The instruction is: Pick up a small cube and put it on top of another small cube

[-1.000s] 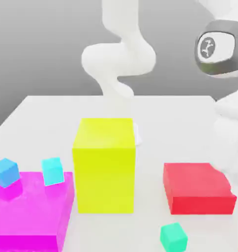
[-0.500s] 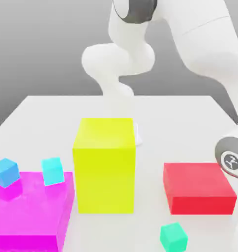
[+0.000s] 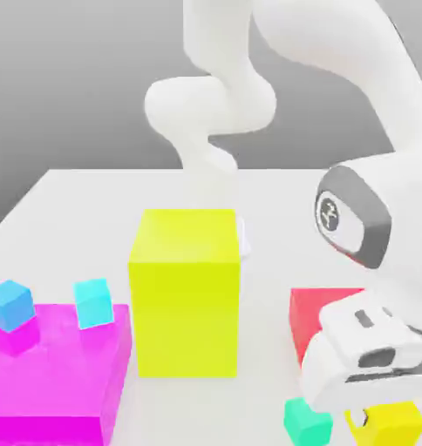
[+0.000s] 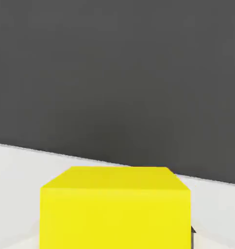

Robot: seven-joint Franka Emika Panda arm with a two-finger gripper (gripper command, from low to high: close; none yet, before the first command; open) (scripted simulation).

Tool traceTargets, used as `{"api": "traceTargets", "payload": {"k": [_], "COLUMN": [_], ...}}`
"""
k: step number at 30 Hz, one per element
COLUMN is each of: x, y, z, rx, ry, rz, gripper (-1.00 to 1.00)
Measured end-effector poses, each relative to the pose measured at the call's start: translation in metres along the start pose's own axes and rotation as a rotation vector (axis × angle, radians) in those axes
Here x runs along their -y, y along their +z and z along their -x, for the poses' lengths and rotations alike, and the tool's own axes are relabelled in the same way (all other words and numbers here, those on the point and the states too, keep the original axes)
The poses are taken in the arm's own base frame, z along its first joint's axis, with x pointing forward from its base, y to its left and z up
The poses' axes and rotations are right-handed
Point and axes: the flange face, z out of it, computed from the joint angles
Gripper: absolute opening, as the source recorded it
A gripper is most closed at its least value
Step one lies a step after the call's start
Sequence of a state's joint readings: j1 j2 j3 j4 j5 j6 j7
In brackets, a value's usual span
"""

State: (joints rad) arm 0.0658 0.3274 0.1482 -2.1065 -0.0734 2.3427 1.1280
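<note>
With the small yellow cube [image 3: 389,424] apparently clamped in the gripper [image 4: 115,238], near the table's [image 3: 267,196] front edge beside the small green cube [image 3: 308,423], the pick seems made; next comes careful centring over another small cube.

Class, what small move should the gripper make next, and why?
Probably a move sideways: the gripper is shut on the small yellow cube, and in the exterior view the green cube sits close beside it, so centring the raised cube over that one should come next.
</note>
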Motion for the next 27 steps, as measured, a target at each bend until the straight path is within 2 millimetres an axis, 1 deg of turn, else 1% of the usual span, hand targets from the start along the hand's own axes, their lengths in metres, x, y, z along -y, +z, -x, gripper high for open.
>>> {"api": "traceTargets", "payload": {"k": [3, 6, 8, 10, 11, 14, 17, 19, 20, 24, 25, 27], "x": [-0.053, -0.111, -0.160, -0.214, -0.235, -0.288, -0.340, -0.363, -0.367, -0.367, -0.367, -0.367], "y": [-0.021, -0.038, -0.048, -0.056, -0.060, -0.068, -0.069, -0.062, -0.053, -0.006, 0.002, 0.002], "z": [-0.042, -0.072, -0.096, -0.113, -0.114, -0.108, -0.098, -0.086, -0.084, -0.083, -0.083, -0.083], "rx": [0.020, 0.037, 0.050, 0.064, 0.070, 0.088, 0.096, 0.062, 0.052, 0.042, 0.042, 0.042], "ry": [0.261, 0.523, 0.729, 0.950, 1.049, 1.315, 1.577, 1.704, 1.733, 1.759, 1.759, 1.759], "rz": [-0.010, -0.025, -0.037, -0.050, -0.056, -0.072, -0.088, -0.091, -0.091, -0.091, -0.091, -0.091], "gripper": [-1.00, -1.00, -1.00, -1.00, -1.00, -1.00, -1.00, -1.00, -1.00, -1.00, 1.00, 1.00]}}
